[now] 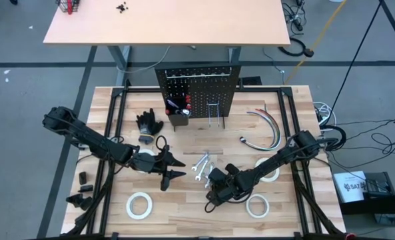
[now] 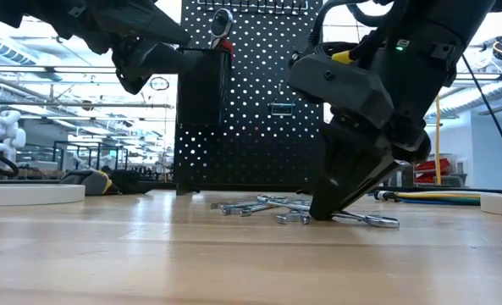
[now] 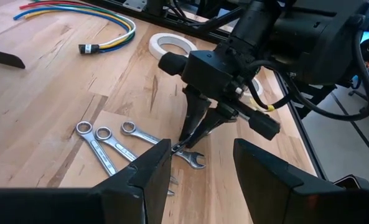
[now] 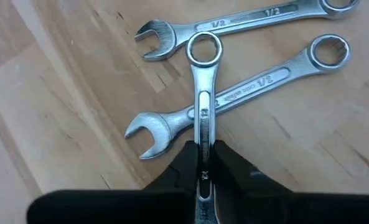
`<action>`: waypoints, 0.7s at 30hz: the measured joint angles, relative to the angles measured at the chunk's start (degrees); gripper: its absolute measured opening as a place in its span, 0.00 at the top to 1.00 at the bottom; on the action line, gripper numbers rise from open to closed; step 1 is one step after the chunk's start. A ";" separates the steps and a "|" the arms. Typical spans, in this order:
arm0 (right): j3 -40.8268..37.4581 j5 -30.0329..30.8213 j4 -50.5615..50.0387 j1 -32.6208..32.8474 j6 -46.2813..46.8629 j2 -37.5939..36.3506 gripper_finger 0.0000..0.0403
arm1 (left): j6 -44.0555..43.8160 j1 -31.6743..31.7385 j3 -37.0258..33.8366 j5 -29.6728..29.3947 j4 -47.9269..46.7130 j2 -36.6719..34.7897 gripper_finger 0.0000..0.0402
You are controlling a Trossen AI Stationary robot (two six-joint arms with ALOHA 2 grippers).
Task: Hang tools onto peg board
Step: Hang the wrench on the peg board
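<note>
1. Near the middle of the wooden surface (image 1: pixel 184 213), the right gripper (image 1: pixel 209 185) points down onto a cluster of silver wrenches (image 1: pixel 202 165), its fingers pinching one wrench (image 4: pixel 203 93) by the shaft.
2. From the right wrist view, that wrench lies across a second wrench (image 4: pixel 246 93), with a third wrench (image 4: pixel 234 25) just beyond; the held one's ring end points away from the gripper.
3. At table height, the right gripper's (image 2: pixel 335 207) tips meet the surface among the wrenches (image 2: pixel 284 207).
4. Left of the cluster, the left gripper (image 1: pixel 174 168) hangs with its fingers (image 3: pixel 150 177) spread apart and nothing between them, facing the right gripper (image 3: pixel 187 140) and the wrenches (image 3: pixel 119 143).
5. At the far edge of the surface stands the peg board (image 1: pixel 197 87), upright, with a black bin (image 1: pixel 178 117) holding red- and black-handled tools and a wire hook (image 1: pixel 216 113) to its right.
6. White tape rolls lie on the surface: one (image 1: pixel 138 204) near left, one (image 1: pixel 258 206) near right, one (image 1: pixel 269 173) partly under the right arm, and one (image 1: pixel 144 160) under the left arm.
7. Black gloves (image 1: pixel 148 122) lie left of the bin; curved cables (image 1: pixel 267 127) lie right of the peg board.
</note>
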 joint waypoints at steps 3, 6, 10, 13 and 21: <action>2.26 -0.32 -2.12 0.09 -0.34 0.24 0.95 | -1.11 0.02 0.00 0.01 0.00 0.00 0.56; 5.43 0.62 -5.05 0.16 -1.77 0.21 0.95 | -1.33 0.00 0.00 0.02 -0.02 0.00 0.56; 8.33 1.69 -9.50 0.18 -3.01 0.42 0.95 | -1.31 0.00 0.00 0.01 -0.04 0.00 0.56; 8.62 2.07 -9.94 0.20 -3.80 0.44 0.95 | -1.31 0.00 0.00 0.02 -0.04 0.00 0.56; 8.67 4.57 -9.52 0.90 -3.65 0.22 0.95 | -1.33 0.00 0.00 0.02 -0.04 0.00 0.56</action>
